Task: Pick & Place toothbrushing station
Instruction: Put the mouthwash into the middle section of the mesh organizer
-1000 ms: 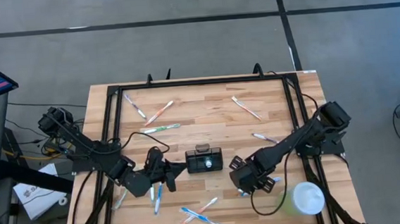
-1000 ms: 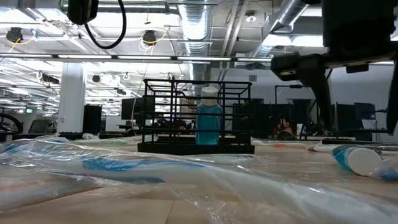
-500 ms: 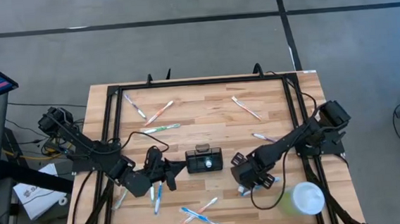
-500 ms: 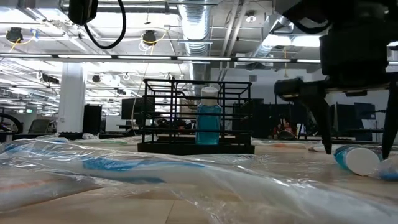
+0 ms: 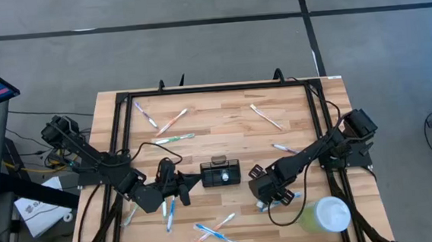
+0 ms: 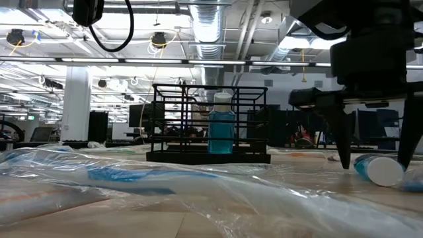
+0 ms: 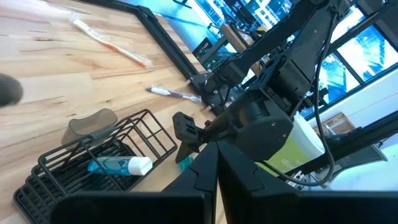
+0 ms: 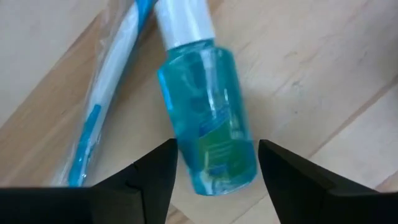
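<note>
The right gripper [image 8: 214, 163] stands over a small clear blue bottle with a white cap [image 8: 208, 118] lying on the light wooden table [image 5: 224, 132]; its fingers are parted to either side of the bottle, gripping nothing. A wrapped toothbrush [image 8: 106, 106] lies beside the bottle. The black wire-frame toothbrushing station [image 5: 220, 172] sits mid-table between both arms. The left gripper [image 5: 192, 182], fingers closed and empty, rests just beside the station.
</note>
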Available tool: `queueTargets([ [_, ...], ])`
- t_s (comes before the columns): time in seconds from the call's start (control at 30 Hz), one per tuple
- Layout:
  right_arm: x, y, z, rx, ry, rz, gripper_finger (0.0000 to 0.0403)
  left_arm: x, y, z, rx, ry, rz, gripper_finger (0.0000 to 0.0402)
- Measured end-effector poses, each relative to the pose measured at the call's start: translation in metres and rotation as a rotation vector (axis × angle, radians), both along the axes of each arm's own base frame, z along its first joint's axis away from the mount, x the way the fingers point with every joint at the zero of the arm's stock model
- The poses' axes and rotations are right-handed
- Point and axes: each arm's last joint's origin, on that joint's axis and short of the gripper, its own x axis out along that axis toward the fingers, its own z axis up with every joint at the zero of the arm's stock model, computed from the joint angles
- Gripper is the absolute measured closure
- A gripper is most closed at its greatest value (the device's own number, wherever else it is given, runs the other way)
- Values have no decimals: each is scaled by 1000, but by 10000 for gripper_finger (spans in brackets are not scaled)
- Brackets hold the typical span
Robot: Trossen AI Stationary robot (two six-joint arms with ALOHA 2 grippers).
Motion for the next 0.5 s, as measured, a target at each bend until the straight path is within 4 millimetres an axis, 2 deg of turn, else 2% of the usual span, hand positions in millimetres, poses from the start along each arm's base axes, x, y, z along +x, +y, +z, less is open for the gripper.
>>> queueTargets([
  [0.2, 5, 2, 2, 28, -54, -15, 222, 0, 0, 0, -2, -3, 0, 398],
  [0.5, 5, 3, 2, 61, -35, -77, 256, 1, 1, 1, -5, -6, 6, 398],
])
